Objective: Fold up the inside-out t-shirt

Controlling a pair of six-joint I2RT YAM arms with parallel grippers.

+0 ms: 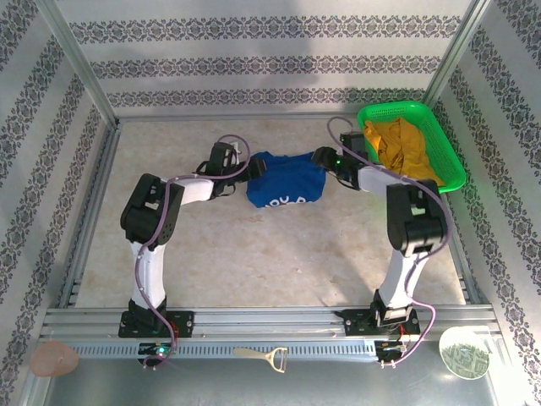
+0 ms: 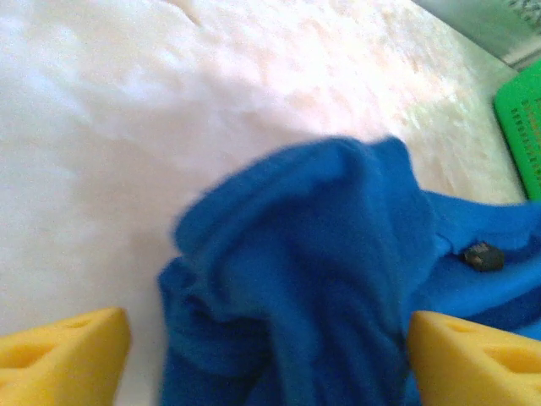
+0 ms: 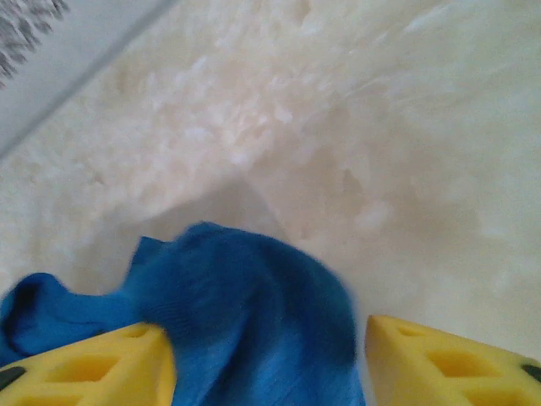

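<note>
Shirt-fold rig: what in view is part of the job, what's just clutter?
Job: blue t-shirt; left gripper; right gripper.
Clutter: green basket; mustard-yellow garment inside it; bottle opener; pinkish lump; round pale disc.

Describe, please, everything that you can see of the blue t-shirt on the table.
The t-shirt is soft royal-blue cloth with small white print marks along its near edge. It lies bunched and creased, not flat, on the pale table, toward the far middle, between the two arms. Folds of it rise between the open fingers of the left gripper and of the right gripper. I cannot tell whether the pads touch the cloth.
</note>
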